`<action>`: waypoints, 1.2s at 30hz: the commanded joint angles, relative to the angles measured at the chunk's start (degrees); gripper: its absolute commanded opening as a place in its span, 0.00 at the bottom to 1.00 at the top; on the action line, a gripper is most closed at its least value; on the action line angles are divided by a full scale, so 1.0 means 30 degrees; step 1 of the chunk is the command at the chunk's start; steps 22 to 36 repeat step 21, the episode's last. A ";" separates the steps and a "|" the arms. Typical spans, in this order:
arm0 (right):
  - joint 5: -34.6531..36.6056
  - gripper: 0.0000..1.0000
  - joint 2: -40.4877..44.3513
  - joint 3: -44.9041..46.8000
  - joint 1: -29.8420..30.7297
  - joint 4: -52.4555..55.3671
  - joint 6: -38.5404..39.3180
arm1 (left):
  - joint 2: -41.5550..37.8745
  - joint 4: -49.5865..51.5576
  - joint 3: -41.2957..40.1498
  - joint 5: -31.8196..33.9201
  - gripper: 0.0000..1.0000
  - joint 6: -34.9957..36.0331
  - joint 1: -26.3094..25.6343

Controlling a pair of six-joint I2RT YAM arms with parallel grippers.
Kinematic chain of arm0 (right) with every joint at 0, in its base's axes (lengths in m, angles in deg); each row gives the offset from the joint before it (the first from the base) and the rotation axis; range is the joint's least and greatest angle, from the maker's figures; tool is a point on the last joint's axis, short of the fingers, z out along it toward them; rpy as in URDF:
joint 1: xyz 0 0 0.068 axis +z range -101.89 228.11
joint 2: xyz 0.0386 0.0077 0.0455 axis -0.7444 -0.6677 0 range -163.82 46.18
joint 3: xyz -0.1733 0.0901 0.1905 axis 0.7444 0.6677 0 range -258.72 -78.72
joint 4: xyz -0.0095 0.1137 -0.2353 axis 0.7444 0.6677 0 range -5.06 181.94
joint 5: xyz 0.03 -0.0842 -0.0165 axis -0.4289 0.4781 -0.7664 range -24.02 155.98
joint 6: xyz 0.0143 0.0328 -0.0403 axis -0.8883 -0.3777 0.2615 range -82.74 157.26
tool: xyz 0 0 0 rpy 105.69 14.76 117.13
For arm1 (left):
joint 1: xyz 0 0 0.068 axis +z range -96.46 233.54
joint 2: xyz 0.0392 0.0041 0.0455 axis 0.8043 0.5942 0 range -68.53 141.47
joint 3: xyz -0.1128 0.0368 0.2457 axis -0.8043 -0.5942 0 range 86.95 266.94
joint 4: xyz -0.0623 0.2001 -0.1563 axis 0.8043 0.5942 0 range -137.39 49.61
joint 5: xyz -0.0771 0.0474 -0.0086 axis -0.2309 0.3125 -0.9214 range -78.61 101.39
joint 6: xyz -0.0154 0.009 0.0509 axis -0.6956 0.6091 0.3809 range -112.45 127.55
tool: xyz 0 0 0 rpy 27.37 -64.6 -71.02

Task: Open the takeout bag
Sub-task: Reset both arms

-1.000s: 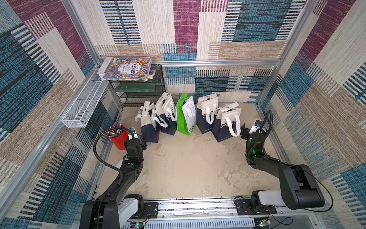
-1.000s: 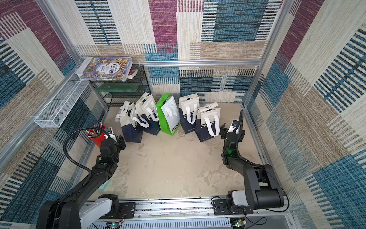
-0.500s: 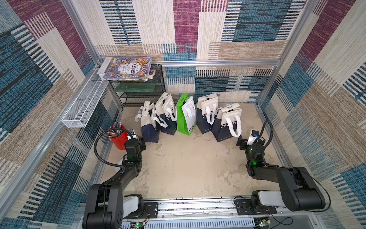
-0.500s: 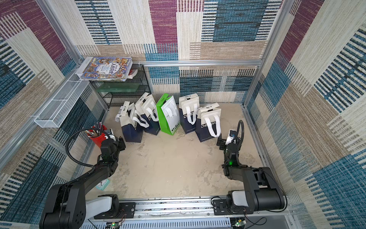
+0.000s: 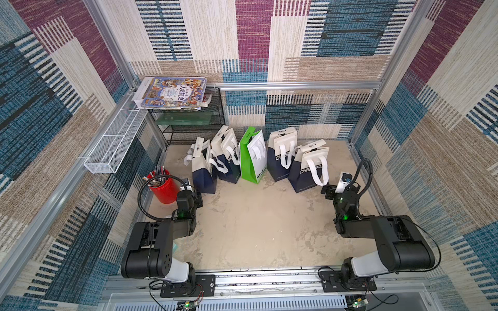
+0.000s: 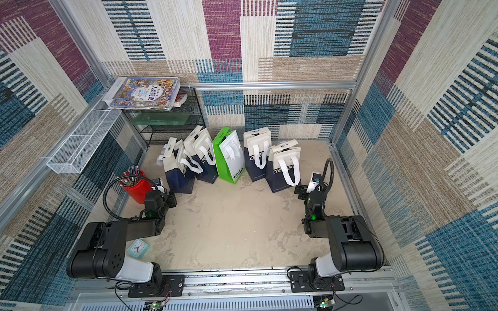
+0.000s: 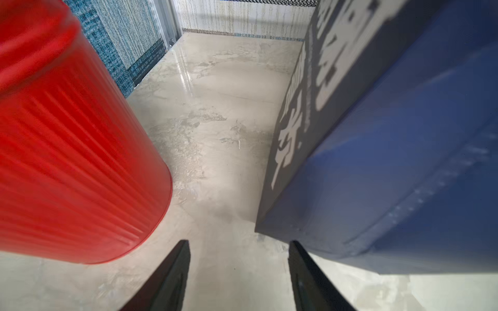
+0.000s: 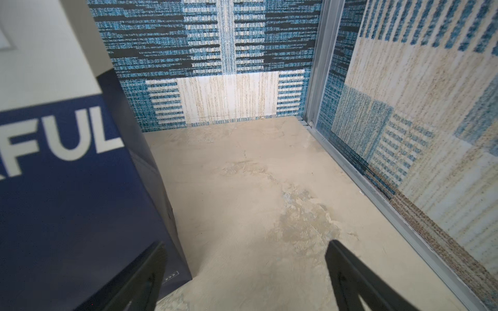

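Both my arms have drawn back toward their bases since the earlier frame, elbows folded, and my wrists now sit lower and nearer the front of the desk [image 5: 258, 229]. My left pincer [image 7: 238, 242] has narrowed a little as it came back, but its jaws are spread, with only bare desk between them. It points into the gap between the red cup [image 7: 67, 148] of pens and the leftmost takeout bag [image 7: 390, 161]; the bag's navy bottom corner lies just beyond one fingertip, and I cannot tell whether they touch.

My right pincer [image 8: 246, 242] is spread wide and pinches nothing. The rightmost takeout bag [image 8: 67, 202] stands just beside it, on the inner side, with one finger crossing in front of the bag's lower corner; whether it touches is unclear.

In both top views five bags stand upright in a curved row across the back of the desk, the green bag [image 5: 252, 159] in the middle, white handles hanging down their fronts. Each pincer sits low at one end of that row.
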 commanded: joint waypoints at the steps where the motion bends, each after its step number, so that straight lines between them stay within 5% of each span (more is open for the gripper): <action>1: -0.0253 0.95 -0.0005 -0.0094 -0.0007 -0.0433 -0.0285 | 0.0076 -0.0011 0.0507 -0.1207 0.62 0.0504 0.0040; 5: -0.0838 0.96 -0.0077 -0.0267 -0.0260 -0.0170 -0.0349 | 0.0216 0.0578 0.0969 -0.2005 0.65 0.0853 0.0050; 12: -0.1284 0.95 -0.0103 -0.0354 -0.0401 0.0001 -0.0356 | 0.0522 0.1727 0.1809 -0.2205 0.99 0.1006 0.0034; 36: -0.1554 0.95 -0.0061 -0.0355 -0.0383 -0.0007 -0.0248 | 0.0548 0.1701 0.1801 -0.2176 0.99 0.1006 0.0035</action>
